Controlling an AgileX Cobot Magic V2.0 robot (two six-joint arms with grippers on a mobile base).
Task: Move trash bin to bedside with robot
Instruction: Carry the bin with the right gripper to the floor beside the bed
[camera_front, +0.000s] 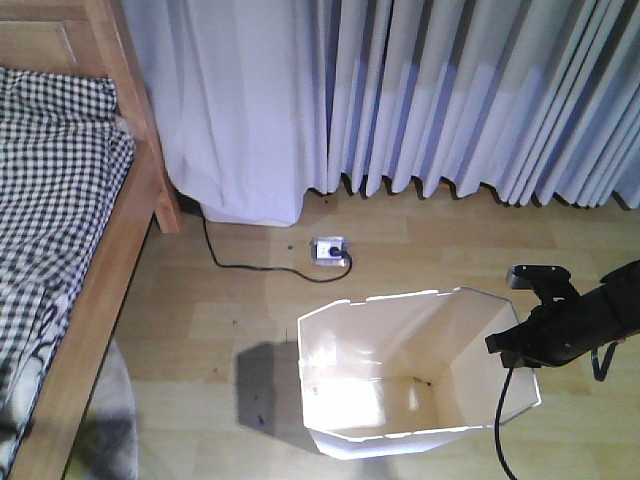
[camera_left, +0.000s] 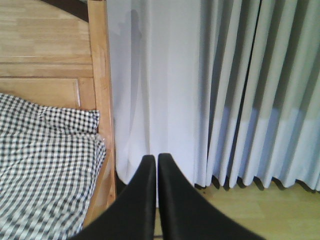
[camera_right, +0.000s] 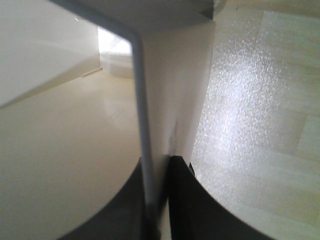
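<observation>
- Right end effector (camera_front: 512, 342) of mine, front view: pinching the right rim of the trash bin (camera_front: 380, 350), which stands on the floor (camera_front: 220, 300) to the right of the bed (camera_front: 50, 180).
- Left wrist view: my left end effector (camera_left: 153, 159) is pressed together and empty, with the bed (camera_left: 45, 150) at left.
- Right wrist view: its fingers (camera_right: 187, 210) clamp the trash bin (camera_right: 175, 75) wall.
</observation>
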